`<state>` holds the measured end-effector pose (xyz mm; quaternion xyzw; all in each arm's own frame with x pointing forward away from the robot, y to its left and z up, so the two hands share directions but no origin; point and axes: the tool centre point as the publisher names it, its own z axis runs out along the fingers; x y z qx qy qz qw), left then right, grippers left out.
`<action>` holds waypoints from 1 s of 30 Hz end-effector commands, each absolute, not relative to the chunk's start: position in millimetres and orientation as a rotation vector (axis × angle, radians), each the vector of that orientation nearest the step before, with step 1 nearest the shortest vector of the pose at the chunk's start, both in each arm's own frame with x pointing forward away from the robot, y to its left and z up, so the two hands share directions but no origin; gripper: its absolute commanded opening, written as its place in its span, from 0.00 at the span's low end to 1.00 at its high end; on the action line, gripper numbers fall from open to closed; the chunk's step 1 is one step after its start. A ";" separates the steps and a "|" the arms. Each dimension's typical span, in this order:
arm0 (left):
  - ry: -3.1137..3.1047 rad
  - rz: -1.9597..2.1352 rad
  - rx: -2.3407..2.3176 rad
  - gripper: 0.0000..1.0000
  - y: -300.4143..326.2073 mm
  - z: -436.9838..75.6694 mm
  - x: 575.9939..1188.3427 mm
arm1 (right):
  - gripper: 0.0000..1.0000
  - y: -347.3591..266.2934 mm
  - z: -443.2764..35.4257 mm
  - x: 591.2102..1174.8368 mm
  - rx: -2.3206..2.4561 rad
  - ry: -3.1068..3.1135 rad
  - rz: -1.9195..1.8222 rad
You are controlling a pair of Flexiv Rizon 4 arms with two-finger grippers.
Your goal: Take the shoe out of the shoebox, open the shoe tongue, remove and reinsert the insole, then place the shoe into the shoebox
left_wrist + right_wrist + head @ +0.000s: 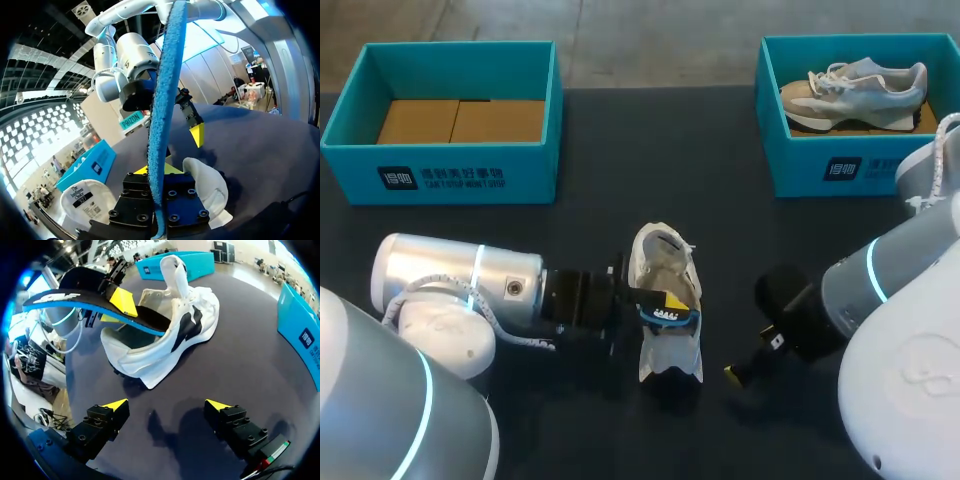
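A white shoe (665, 340) (170, 335) lies on the dark table's middle, tongue (175, 267) pulled up. My left gripper (665, 303) (157, 170) (120, 305) is shut on the insole (670, 318) (162, 115) (90, 302), which is black on top and blue underneath. One end of the insole dips into the shoe's opening and the other sticks out, raised. My right gripper (745, 370) (167, 404) (195, 130) stands open just right of the shoe, low over the table, holding nothing. Part of the shoe (207, 185) shows beneath the left gripper.
A teal shoebox (440, 175) (190, 265) with only cardboard inside stands at the back left. At the back right, another teal box (820, 165) (300, 335) holds a second grey-white shoe (855, 88). My right arm's body fills the front right corner.
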<state>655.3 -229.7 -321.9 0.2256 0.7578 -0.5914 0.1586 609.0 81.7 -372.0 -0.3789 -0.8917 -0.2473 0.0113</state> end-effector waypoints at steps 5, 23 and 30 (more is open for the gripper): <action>2.171 -1.684 0.647 0.00 -232.0 -321.2 654.7 | 1.00 83.3 -365.0 606.3 -1.194 -2.819 -0.708; 2.170 -1.683 0.639 0.00 -229.9 -321.3 656.0 | 1.00 83.1 -368.9 611.5 -1.157 -2.852 -0.537; 2.171 -1.684 0.640 0.00 -230.1 -321.3 656.8 | 1.00 81.1 -371.9 610.3 -1.151 -2.837 -0.491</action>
